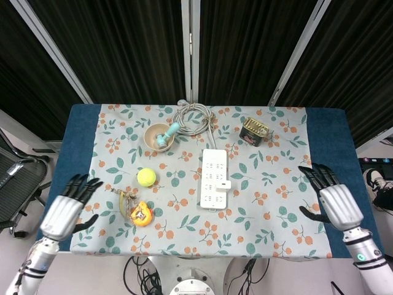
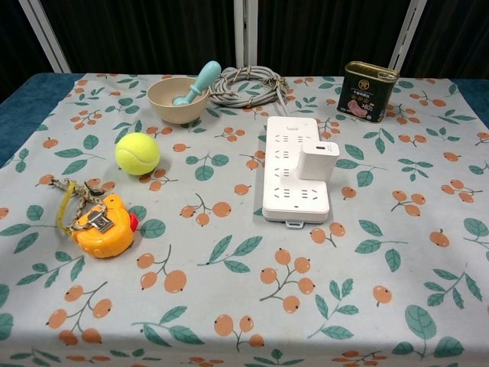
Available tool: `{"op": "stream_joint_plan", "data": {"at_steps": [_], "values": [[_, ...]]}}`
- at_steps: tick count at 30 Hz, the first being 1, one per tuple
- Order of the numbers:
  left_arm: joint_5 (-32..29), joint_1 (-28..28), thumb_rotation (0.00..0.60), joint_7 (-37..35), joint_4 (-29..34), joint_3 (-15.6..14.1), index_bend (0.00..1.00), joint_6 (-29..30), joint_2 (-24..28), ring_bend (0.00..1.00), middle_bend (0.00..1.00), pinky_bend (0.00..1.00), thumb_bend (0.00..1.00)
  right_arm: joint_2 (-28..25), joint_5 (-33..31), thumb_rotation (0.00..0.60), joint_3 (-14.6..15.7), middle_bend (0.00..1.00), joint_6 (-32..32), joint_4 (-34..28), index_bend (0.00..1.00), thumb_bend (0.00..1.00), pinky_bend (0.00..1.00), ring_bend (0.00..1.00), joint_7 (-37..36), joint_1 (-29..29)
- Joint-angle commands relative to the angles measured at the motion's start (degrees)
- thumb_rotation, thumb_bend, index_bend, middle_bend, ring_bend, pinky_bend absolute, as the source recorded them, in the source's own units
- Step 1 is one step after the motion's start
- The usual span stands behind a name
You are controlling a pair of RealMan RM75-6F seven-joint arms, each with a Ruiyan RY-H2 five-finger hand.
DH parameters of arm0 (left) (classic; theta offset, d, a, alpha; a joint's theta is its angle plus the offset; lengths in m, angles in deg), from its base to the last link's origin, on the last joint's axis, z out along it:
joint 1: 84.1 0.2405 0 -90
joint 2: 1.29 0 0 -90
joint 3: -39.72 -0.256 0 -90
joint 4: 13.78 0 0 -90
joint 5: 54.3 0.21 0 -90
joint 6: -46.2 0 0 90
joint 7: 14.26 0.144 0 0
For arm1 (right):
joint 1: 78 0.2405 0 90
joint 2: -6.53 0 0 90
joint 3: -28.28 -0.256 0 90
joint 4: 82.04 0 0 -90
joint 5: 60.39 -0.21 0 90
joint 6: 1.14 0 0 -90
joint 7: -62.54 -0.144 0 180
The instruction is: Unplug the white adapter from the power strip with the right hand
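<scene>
On the table: 1 power strip [image 2: 295, 166], 1 white adapter [image 2: 318, 160], 1 tennis ball [image 2: 137, 153], 1 bowl [image 2: 177, 100] holding what looks like 1 pestle [image 2: 200, 81], 1 tin [image 2: 365, 91], 1 coiled cable [image 2: 246, 84], 1 orange tape measure [image 2: 103, 223]. 2 hands: left hand [image 1: 64, 212], right hand [image 1: 333, 202].

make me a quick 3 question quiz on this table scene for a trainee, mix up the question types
1. True or false: the white adapter is already out of the power strip.
2. Multiple choice: what lies in the bowl? A) a tennis ball B) a light blue pestle C) a coiled cable
3. Short answer: which hand is nearer the adapter in the head view, and does it hold anything?

Key
1. False. It stands plugged in along the strip's right edge.
2. B. The pestle leans on the rim; the tennis ball and coiled cable lie on the cloth.
3. The right hand, fingers spread, holding nothing. The left hand is also empty.
</scene>
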Motion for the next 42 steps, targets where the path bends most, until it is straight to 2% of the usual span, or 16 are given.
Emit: {"op": "stream_joint_plan", "data": {"at_steps": [1,7,14,21,28,42], "values": [[4.8,-8.5,0.600,1.7,3.1,0.4,0.13,-9.6,-2.9,0.01,0.11,0.00,0.29,-0.3,-1.3,0.600,-2.7,0.16,-8.2,-4.9,0.00,0.16,0.11,0.00,4.5,5.9],[4.5,-17.6,0.600,3.3,1.9,2.5,0.13,-21.4,-10.0,0.01,0.11,0.00,0.31,2.4,-9.0,0.600,-5.8,0.19,-19.8,-9.7,0.00,0.17,0.13,0.00,15.6,13.8],[0.4,-23.9,0.600,6.5,-1.4,4.7,0.13,-29.3,-17.1,0.01,0.11,0.00,0.31,7.8,-21.9,0.600,-8.3,0.22,-26.4,-11.0,0.04,0.17,0.17,0.00,28.1,21.0],[-4.9,-27.8,0.600,7.8,-6.3,6.3,0.13,-33.7,-22.8,0.02,0.11,0.00,0.31,13.4,-33.6,0.600,-8.2,0.23,-27.0,-9.8,0.06,0.16,0.18,0.00,38.7,26.9],[-8.3,-29.4,0.600,6.6,-11.8,5.7,0.13,-34.3,-27.1,0.02,0.11,0.01,0.31,19.8,-42.7,0.600,-6.7,0.26,-25.1,-6.1,0.08,0.16,0.21,0.03,45.6,31.8],[-9.4,-32.0,0.600,5.3,-17.0,4.0,0.12,-33.4,-31.9,0.02,0.11,0.03,0.31,25.5,-52.3,0.600,-4.4,0.28,-21.8,-2.3,0.14,0.16,0.24,0.05,52.2,37.7]]}}
